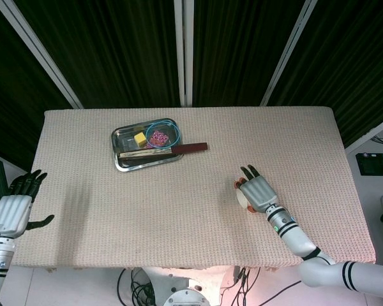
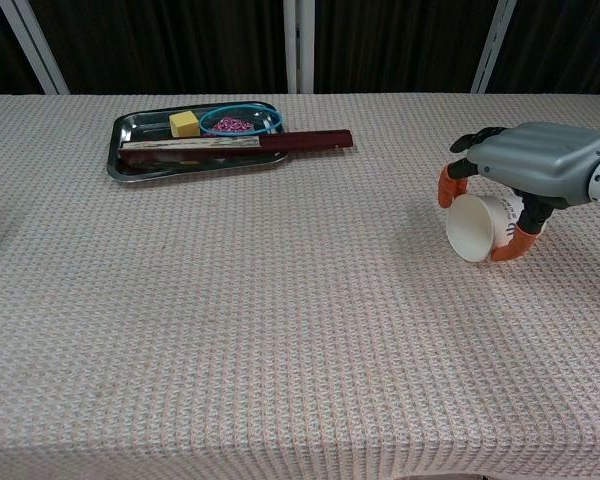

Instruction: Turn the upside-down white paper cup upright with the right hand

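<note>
Right hand [image 2: 525,172] is curling down over the white paper cup [image 2: 477,226], orange-tipped fingers [image 2: 448,186] wrapping the far side and the thumb pressing the near side, so the cup is being gripped. Cup is lying on its side on the beige woven tablecloth [image 2: 280,330], right of centre, open mouth facing left toward the camera in the chest view. Not upright yet.

Head view is showing the right hand [image 1: 256,192] from above, its grey back covering nearly all of the cup [image 1: 242,199]; only a sliver of white rim is peeking out at the hand's left edge. Chest view is giving the open mouth and the finger contact, which the head view is hiding.

Left hand [image 1: 16,207] is showing only in the head view, hanging off the table's left edge, fingers loosely spread, holding nothing.

Rectangular metal tray [image 2: 117,160] is sitting at the far left-centre, well apart from the cup, carrying a yellow block [image 2: 184,123], a blue ring with pink bits inside [image 2: 239,122] and a dark red flat stick [image 2: 306,140] that is jutting out past the tray's right end.

A dark printed mark is on the cup's side, mostly hidden by the hand; cannot read it.
</note>
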Robot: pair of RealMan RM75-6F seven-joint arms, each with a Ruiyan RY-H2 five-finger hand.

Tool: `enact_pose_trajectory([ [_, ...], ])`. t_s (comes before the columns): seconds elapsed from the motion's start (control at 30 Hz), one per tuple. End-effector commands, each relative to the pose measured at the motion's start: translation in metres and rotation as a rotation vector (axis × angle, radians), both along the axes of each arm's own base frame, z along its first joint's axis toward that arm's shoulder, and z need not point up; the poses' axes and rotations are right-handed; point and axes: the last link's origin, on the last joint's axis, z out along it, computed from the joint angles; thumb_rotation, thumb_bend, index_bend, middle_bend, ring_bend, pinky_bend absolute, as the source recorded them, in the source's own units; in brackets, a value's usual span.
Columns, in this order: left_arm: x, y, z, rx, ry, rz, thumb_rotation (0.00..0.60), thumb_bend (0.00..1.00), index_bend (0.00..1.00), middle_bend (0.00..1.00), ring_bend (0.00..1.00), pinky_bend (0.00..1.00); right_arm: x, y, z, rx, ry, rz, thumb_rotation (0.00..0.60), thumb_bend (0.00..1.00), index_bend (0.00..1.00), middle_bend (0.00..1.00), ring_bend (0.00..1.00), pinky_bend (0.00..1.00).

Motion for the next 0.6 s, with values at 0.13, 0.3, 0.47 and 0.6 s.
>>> enact_pose_trajectory([
  [0.13, 0.0, 0.0, 0.0, 0.0, 0.0, 0.002, 0.6, 0.16, 0.0, 0.0, 0.0, 0.07, 0.003, 0.0, 0.003, -0.016, -0.03, 0.008, 0.6, 0.05, 0.43, 0.39, 0.0, 0.0],
  [0.3, 0.0, 0.0, 0.0, -0.001, -0.001, 0.003, 0.6, 0.16, 0.0, 0.0, 0.0, 0.07, 0.016, -0.004, 0.017, -0.044, -0.186, -0.021, 0.6, 0.05, 0.43, 0.39, 0.01, 0.0],
  [0.47, 0.0, 0.0, 0.0, -0.002, 0.0, 0.003, 0.6, 0.16, 0.0, 0.0, 0.0, 0.07, 0.022, -0.01, 0.028, -0.064, -0.549, -0.134, 0.6, 0.05, 0.43, 0.39, 0.02, 0.0],
  [0.6, 0.0, 0.0, 0.0, -0.003, 0.0, 0.002, 0.6, 0.16, 0.0, 0.0, 0.0, 0.07, 0.008, -0.012, 0.019, -0.056, -0.916, -0.249, 0.6, 0.05, 0.43, 0.39, 0.02, 0.0],
])
